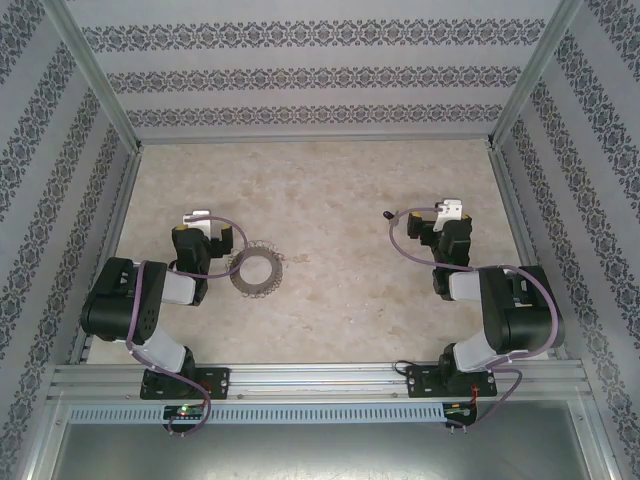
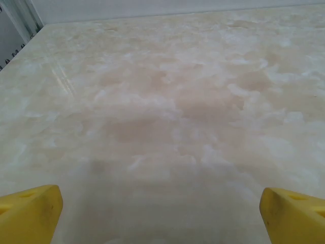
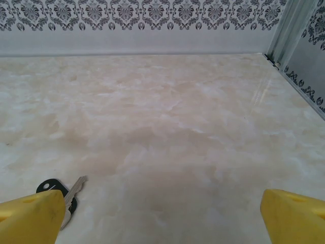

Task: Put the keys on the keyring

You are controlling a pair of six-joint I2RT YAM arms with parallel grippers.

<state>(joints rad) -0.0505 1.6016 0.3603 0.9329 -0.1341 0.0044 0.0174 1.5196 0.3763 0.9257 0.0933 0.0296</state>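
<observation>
The key (image 3: 72,193) lies flat on the surface (image 3: 167,132), right of centre, its dark head just beside one yellow finger (image 3: 30,213) of the right jaws. The keyring (image 1: 257,270) lies well apart from it, left of centre, near the left jaws. Both pairs of jaws stand wide apart, holding nothing. The key looks light, stiff and thin, and likely to skid on the smooth marbled top. Pinching across its thicker dark head seems best.

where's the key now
The key lies on the table, well right of the keyring; in the right wrist view it sits lower left, partly behind a fingertip of the right pincer.
</observation>
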